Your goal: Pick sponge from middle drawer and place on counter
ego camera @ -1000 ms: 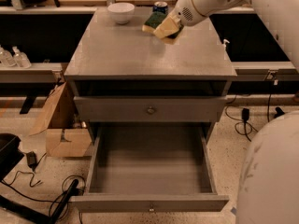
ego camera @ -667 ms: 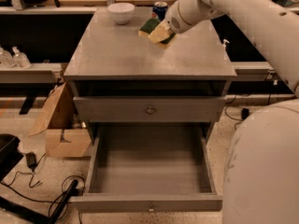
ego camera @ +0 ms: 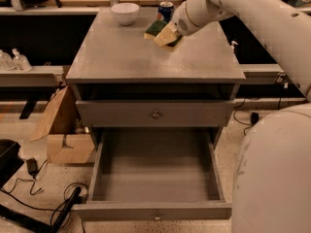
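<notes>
The sponge (ego camera: 154, 28), dark green on top with pale yellow foam, is at my opening gripper (ego camera: 165, 35), low over the back middle of the counter (ego camera: 141, 57). Whether it touches the surface I cannot tell. The gripper is letting go of the sponge, and my white arm reaches in from the upper right. The middle drawer (ego camera: 155, 171) is pulled wide open below, its grey tray bare, with a small knob (ego camera: 156, 216) on its low front panel.
A white bowl (ego camera: 125, 12) and a blue soda can (ego camera: 166, 9) stand at the counter's back edge, close to the sponge. A closed drawer front with a round knob (ego camera: 155, 114) sits above the open drawer. A cardboard box (ego camera: 63, 132) and cables lie on the floor at left.
My gripper has moved slightly left and lower over the counter and is letting go of the sponge. The drawer stays open.
</notes>
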You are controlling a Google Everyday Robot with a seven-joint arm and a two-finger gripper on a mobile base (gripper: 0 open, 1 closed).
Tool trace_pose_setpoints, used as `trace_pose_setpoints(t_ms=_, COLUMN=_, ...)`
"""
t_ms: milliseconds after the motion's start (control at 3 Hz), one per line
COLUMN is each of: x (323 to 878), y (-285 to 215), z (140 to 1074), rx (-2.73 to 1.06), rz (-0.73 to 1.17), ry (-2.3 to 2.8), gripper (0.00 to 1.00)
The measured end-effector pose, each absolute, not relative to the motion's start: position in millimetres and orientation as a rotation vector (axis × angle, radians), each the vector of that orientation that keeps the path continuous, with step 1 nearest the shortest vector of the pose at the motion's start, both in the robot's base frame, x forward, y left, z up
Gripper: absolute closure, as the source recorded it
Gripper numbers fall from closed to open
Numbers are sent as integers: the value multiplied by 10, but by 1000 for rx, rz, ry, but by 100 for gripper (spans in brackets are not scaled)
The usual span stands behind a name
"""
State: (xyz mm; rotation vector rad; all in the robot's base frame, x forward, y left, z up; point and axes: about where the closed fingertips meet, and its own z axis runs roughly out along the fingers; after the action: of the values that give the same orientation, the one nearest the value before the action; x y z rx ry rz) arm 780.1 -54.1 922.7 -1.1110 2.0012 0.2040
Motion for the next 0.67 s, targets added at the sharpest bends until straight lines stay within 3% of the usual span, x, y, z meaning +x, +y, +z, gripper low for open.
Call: trace_pose_setpoints(t_ms=667, x=7807, y=-500, z=9181, rx=-1118, rz=210, ry=2004, gripper=0)
